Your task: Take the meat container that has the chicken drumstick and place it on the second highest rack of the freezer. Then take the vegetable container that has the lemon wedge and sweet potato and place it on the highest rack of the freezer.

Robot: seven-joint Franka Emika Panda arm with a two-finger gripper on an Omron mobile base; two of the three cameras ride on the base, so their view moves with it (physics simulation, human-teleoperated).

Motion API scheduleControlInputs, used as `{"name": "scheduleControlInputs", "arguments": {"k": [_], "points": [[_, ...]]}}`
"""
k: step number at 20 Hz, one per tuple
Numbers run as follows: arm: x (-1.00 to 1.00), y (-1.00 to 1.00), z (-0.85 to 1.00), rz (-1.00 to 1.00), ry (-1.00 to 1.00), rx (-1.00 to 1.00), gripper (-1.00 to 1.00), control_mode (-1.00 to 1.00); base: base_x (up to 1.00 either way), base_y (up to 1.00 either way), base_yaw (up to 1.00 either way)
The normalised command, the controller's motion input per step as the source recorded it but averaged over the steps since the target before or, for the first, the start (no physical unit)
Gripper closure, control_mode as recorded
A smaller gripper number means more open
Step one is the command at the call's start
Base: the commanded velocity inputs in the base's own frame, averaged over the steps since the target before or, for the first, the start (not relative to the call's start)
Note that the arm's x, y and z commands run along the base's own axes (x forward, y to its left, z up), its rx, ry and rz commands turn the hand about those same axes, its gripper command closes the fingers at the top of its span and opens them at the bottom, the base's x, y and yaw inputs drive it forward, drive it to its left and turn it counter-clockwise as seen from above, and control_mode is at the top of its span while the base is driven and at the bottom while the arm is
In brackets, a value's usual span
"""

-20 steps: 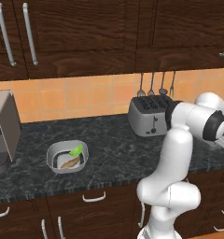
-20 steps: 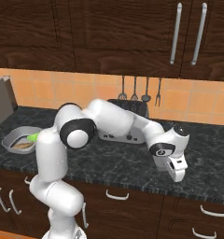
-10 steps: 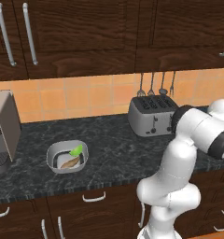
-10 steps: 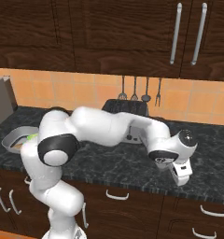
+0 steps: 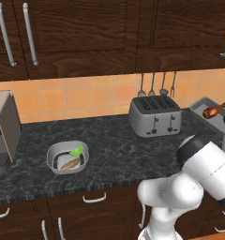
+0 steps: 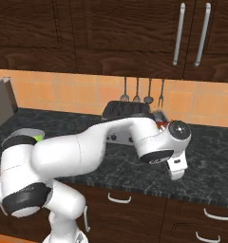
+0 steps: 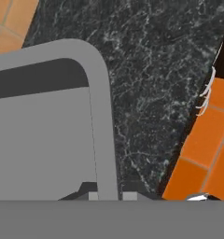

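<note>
Two containers: one at each end of the dark speckled table [image 5: 114,140].
Far left: a grey boxy appliance [image 5: 3,131] stands on the table against the orange tiled wall.
Vegetable container [image 5: 67,158]: a grey bowl-shaped tub near the table's front edge, just right of the appliance; a green wedge and a brownish piece lie inside it. It is well apart from the arm.
Middle: a silver toaster [image 5: 154,116] stands at the back of the table, with utensils [image 5: 152,85] hanging on the wall above it.
Meat container [image 5: 209,115]: a grey tray at the far right end of the table, to the right of the toaster; the chicken drumstick [image 5: 213,111] shows in it as a brown piece.
Claw [image 7: 109,196]: in the hand view its tips stand narrow on either side of the meat container's grey rim, pinching it, with the tray's flat inside to one side and bare table to the other.
Arm: in the right base view it bends forward over the table, the wrist [image 6: 175,166] hanging to the right of the toaster.
</note>
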Motion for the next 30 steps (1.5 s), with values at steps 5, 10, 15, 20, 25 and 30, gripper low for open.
{"name": "scheduleControlInputs", "arguments": {"k": [5,10,15,20,25,30], "points": [[-0.22,0.78,0.18,-0.08,0.02,-0.12,1.00,-1.00,0.00,0.00,0.00],[-0.02,0.30,0.14,-0.01,0.06,-0.03,1.00,-1.00,0.00,0.00,0.00],[0.00,0.18,0.43,0.00,0.17,0.00,1.00,-1.00,0.00,0.00,0.00],[0.00,0.20,0.48,0.00,0.20,0.00,1.00,-1.00,0.00,0.00,0.00],[-0.07,0.23,0.33,0.00,0.03,0.02,1.00,-1.00,0.00,0.00,0.00],[-0.09,0.45,0.03,0.00,0.00,0.05,1.00,-1.00,0.00,0.00,0.00]]}}
